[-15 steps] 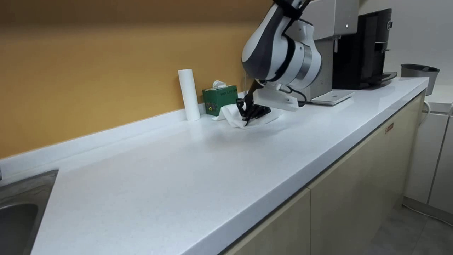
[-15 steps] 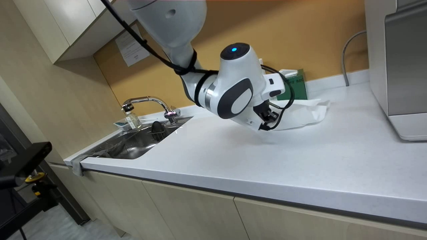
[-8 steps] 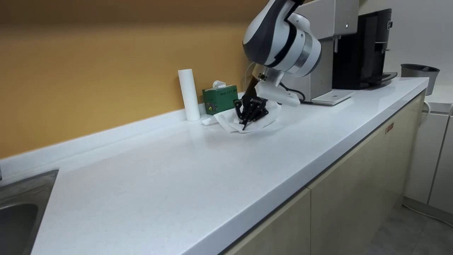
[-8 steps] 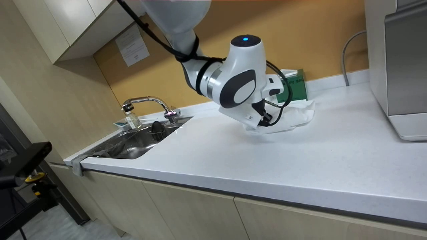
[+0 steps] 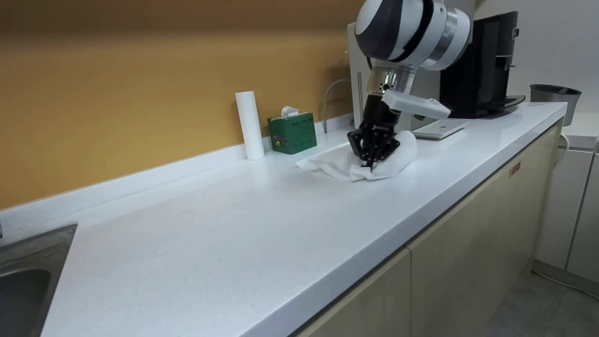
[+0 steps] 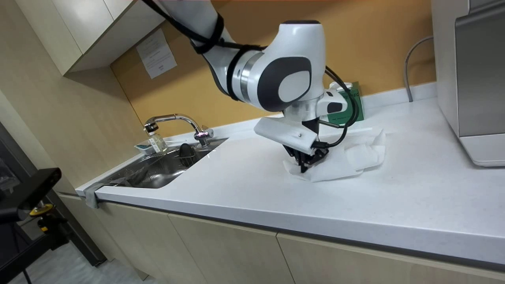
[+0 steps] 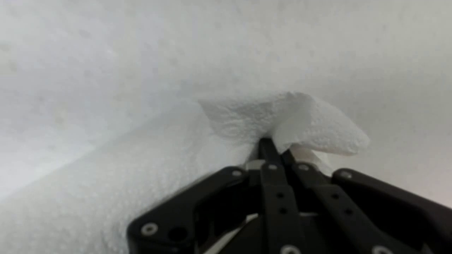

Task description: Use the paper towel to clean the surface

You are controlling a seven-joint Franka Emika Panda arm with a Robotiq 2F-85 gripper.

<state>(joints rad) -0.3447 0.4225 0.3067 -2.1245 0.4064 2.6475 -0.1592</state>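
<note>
A white sheet of paper towel (image 5: 327,164) lies crumpled on the white countertop (image 5: 210,234). It also shows in another exterior view (image 6: 355,157) and fills the lower left of the wrist view (image 7: 169,148). My black gripper (image 5: 369,164) points down at the counter and also shows in an exterior view (image 6: 304,169). In the wrist view, my gripper (image 7: 277,146) has its fingers closed together on a bunched fold of the towel. The fold sticks out around the fingertips (image 7: 267,145). The towel spreads out on the counter on both sides of the gripper.
A white paper roll (image 5: 250,126) and a green tissue box (image 5: 292,133) stand along the back wall. A grey machine (image 6: 479,90) and a black machine (image 5: 477,70) stand at one end. A sink (image 6: 165,169) with a tap (image 6: 177,117) is at the other end.
The gripper has moved away from the back wall and tissue box, toward the counter's front edge. It has turned more upright. The towel has been dragged along with it.
</note>
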